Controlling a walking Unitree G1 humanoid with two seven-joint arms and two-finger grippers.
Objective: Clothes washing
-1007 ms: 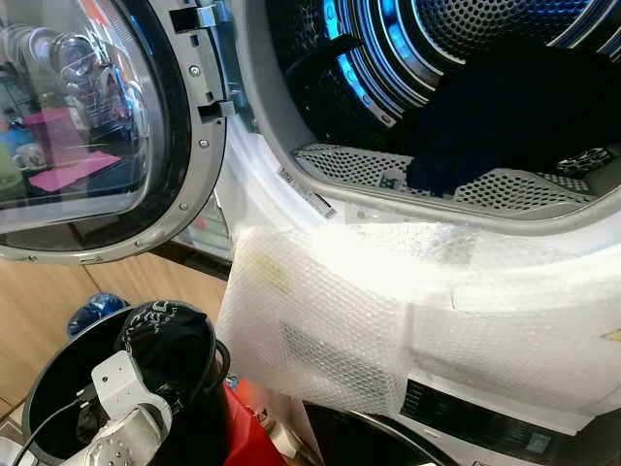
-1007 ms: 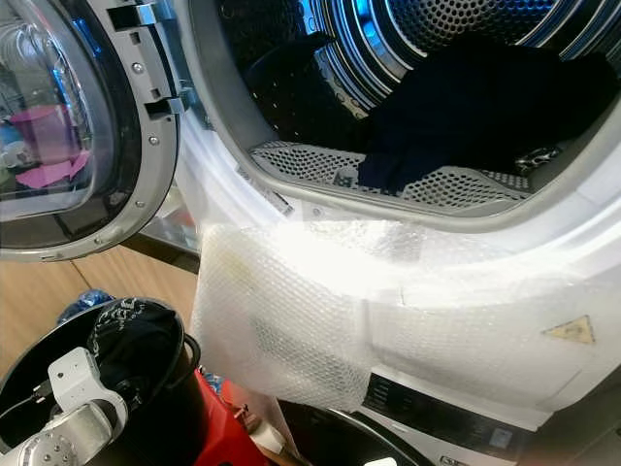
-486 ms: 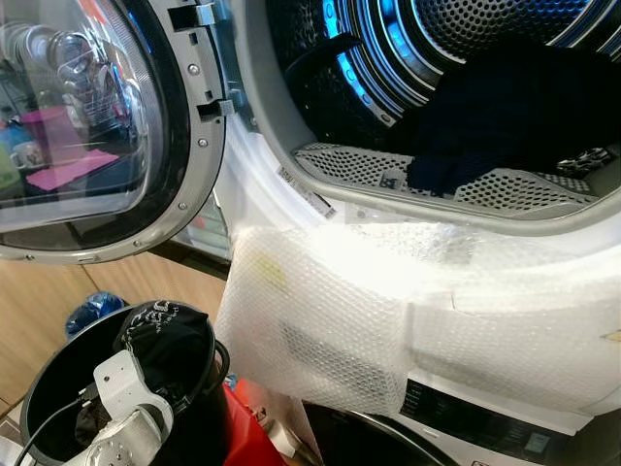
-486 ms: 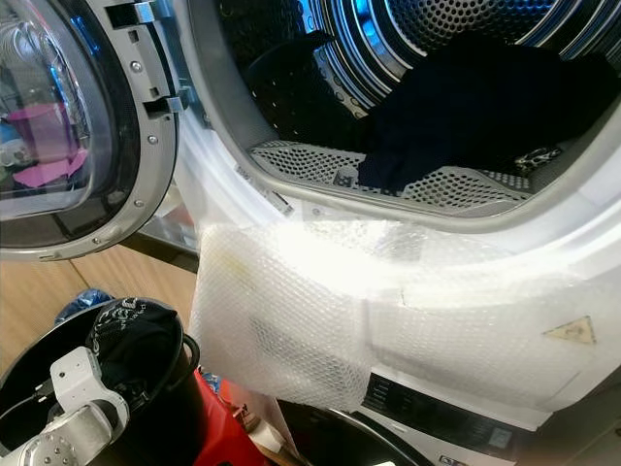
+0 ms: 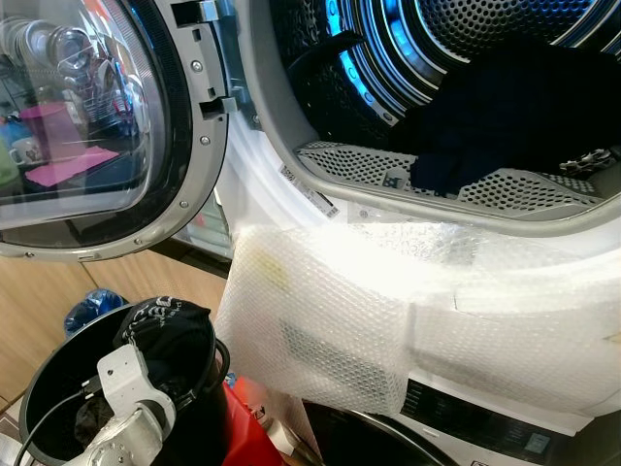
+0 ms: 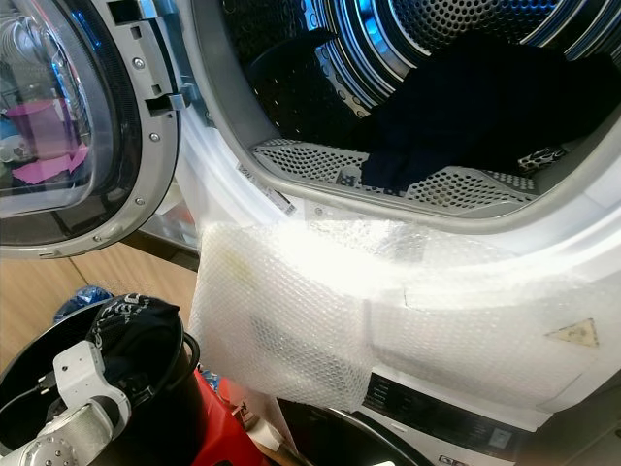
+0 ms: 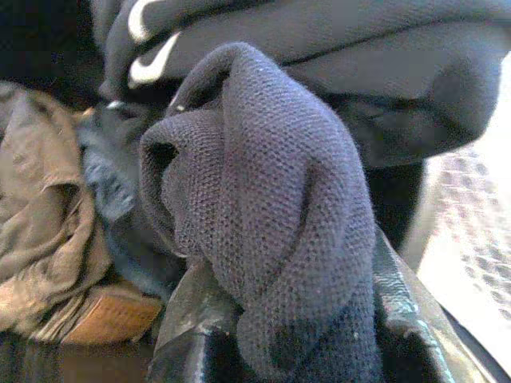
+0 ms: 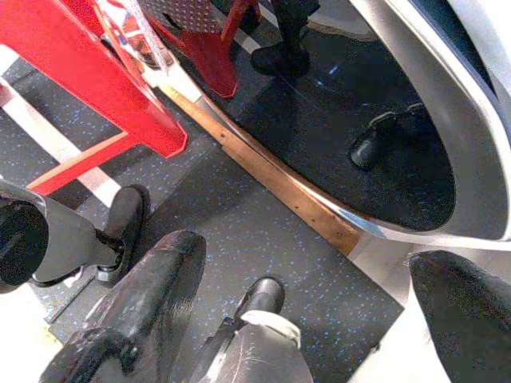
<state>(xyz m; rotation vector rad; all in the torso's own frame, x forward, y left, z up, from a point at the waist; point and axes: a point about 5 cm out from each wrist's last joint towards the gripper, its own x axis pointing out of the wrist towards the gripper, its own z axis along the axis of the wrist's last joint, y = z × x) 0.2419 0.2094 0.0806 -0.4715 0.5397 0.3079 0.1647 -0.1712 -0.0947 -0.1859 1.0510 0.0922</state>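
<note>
Drum of the open machine fills my view from twelve to three o'clock, lit blue, with a dark garment already heaped against its perforated lip. Its round glass door hangs swung out at ten o'clock, and bubble wrap drapes the white front below the opening.

Down at seven o'clock stands the black laundry bucket, holding more clothes: a black printed garment draped at its far rim and, in my left wrist view, a tan piece lying beside darker ones.

My left gripper is inside that bucket, its fingers closed on a navy knit garment, whose bunched fold stands up along them. From here the drum mouth lies up toward one o'clock, so I judge the coming move is a lift clear of the rim and a swing that way; the left arm is the nearer one and already loaded.

My right gripper hangs idle, fingers apart, over the speckled dark floor near a red stand.
</note>
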